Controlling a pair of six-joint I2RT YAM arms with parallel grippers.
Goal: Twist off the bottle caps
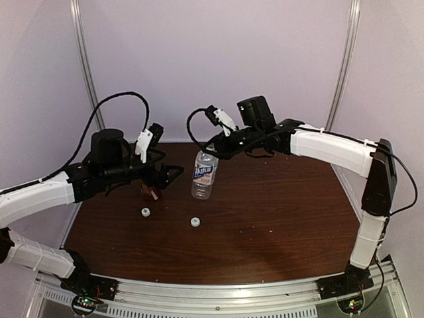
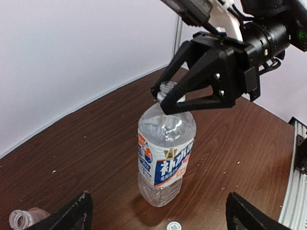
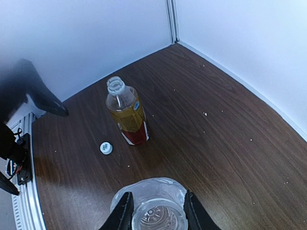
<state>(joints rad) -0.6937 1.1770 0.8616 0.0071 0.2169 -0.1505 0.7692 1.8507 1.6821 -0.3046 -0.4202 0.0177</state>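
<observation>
The right gripper (image 2: 164, 98) was clamped on the open neck of the clear, blue-labelled plastic bottle (image 2: 165, 158). The left gripper (image 2: 160, 216) was held apart, empty. One small round white plastic cap (image 1: 195, 222) was seen at 6 o'clock from the bottle, a second cap (image 1: 145, 212) at 8. The neck was judged best released slowly, straight upward, without tipping.

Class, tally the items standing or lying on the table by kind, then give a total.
Bottles: 2, clear bottle and amber bottle
White caps: 2, cap by amber bottle and cap by clear bottle
Total: 4
</observation>
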